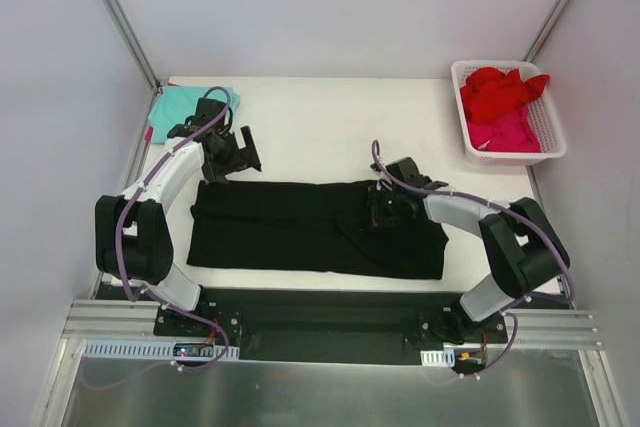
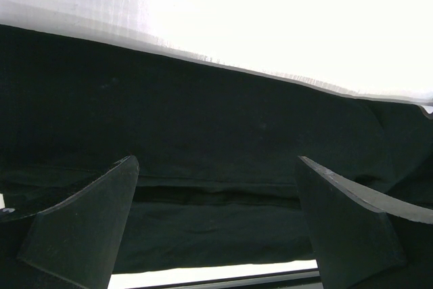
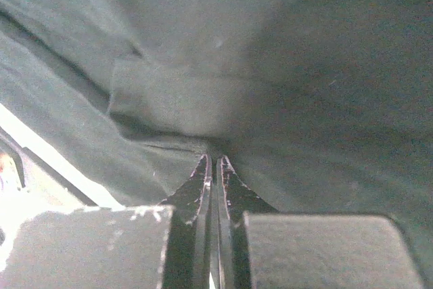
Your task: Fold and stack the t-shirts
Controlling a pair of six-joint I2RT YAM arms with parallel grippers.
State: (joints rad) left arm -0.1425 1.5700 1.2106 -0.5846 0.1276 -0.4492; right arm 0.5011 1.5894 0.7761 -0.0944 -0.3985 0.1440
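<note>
The large black t-shirt (image 1: 290, 227) lies folded into a long band across the table's front. It spans the left wrist view (image 2: 203, 113) and fills the right wrist view (image 3: 304, 65). My left gripper (image 1: 228, 152) hovers at the shirt's far left edge. Its jaws (image 2: 213, 160) are wide open and empty. My right gripper (image 1: 380, 209) is down on the shirt's middle right. Its jaws (image 3: 214, 160) are shut, pinching a fold of the black cloth. A folded teal t-shirt (image 1: 180, 107) lies at the back left. The red t-shirt (image 1: 500, 92) and the pink t-shirt (image 1: 505, 132) lie crumpled in the basket.
The white slotted basket (image 1: 556, 132) stands at the back right corner. Bare white table (image 1: 320, 127) stretches behind the black shirt. Walls with metal posts close in on the left, back and right.
</note>
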